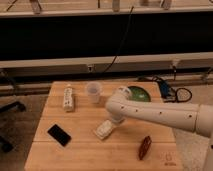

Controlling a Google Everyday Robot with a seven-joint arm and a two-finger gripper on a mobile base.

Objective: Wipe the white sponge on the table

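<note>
The small off-white rectangular sponge (pixel 104 129) lay flat near the middle of the light wooden plank table (pixel 90 155), its long axis running diagonally from lower left to upper right. The white arm's gripper (pixel 115 121) sat directly over the sponge's upper-right end, apparently touching it; how its jaws stood could not be told. A wiping stroke would likely carry the sponge across the table.

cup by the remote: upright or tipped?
Upright. The plastic cup stands on the table with its open rim facing up, apart from the gripper, which is down at the white sponge.
</note>
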